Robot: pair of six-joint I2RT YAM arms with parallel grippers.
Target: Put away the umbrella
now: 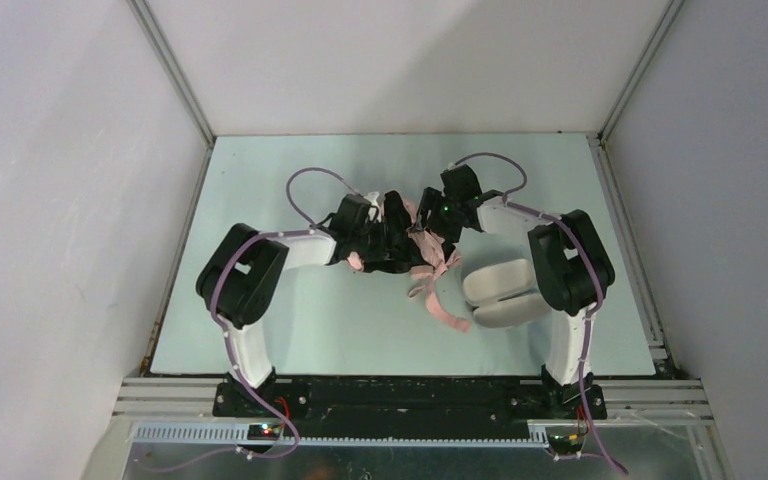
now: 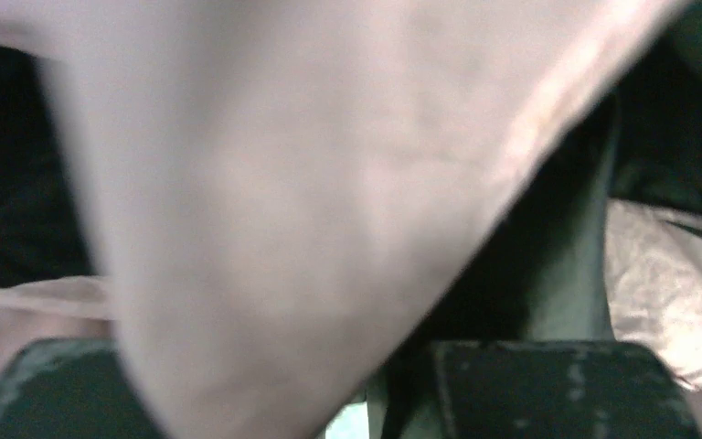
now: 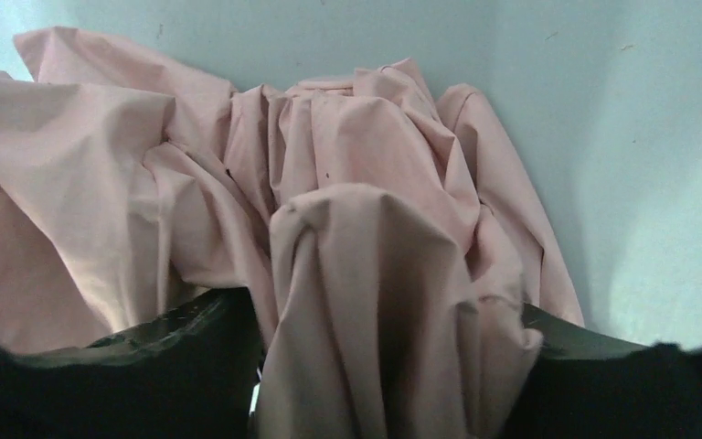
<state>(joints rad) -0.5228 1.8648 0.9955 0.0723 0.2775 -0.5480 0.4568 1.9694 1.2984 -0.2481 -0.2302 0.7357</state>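
The umbrella [image 1: 430, 285] is a crumpled bundle of pale pink fabric in the middle of the table, with a pink strip trailing toward the near side. Both grippers meet over it. My left gripper [image 1: 400, 238] comes in from the left. In the left wrist view a blurred fold of the umbrella [image 2: 283, 183] hangs between its dark fingers [image 2: 530, 384], which are closed in on it. My right gripper [image 1: 432, 232] stands open. In the right wrist view its fingers [image 3: 101, 375] are spread, with a bunch of the umbrella [image 3: 356, 183] still lying between them.
A pale grey-lilac oblong case [image 1: 505, 295] lies open just right of the umbrella, close to the right arm's elbow. The pale green table [image 1: 340, 320] is walled in by white panels on three sides.
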